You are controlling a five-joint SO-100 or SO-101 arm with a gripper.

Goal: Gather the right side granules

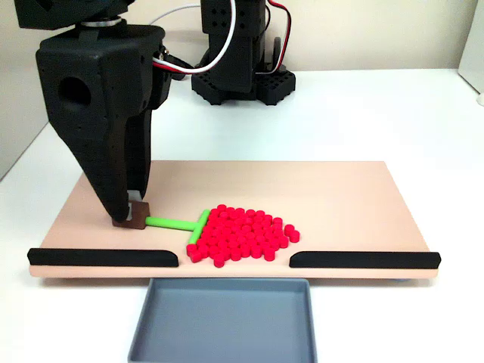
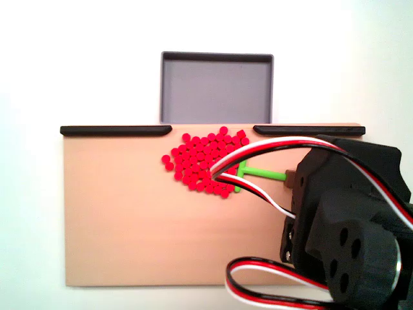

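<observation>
White desk (image 1: 393, 113) carries tan board (image 1: 340, 197), gray tray (image 1: 223, 321) below its rail gap to catch pellets. Claw (image 1: 130, 218) clenched on green T-stick's brown end block, crossbar touching the granules (image 1: 242, 234) heaped mid-board by the gap.

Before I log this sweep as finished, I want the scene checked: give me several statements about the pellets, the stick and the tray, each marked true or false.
1. The granules lie in one tight pile on the board. True.
2. The grey tray already holds some granules. False: it holds none; all red pieces lie on the board.
3. The green T-shaped stick touches the pile with its crossbar. True.
4. The pile sits by the gap between the two black rails. True.
5. The gripper hangs high above the board. False: it is down at the board, at the stick's brown end block.
</observation>
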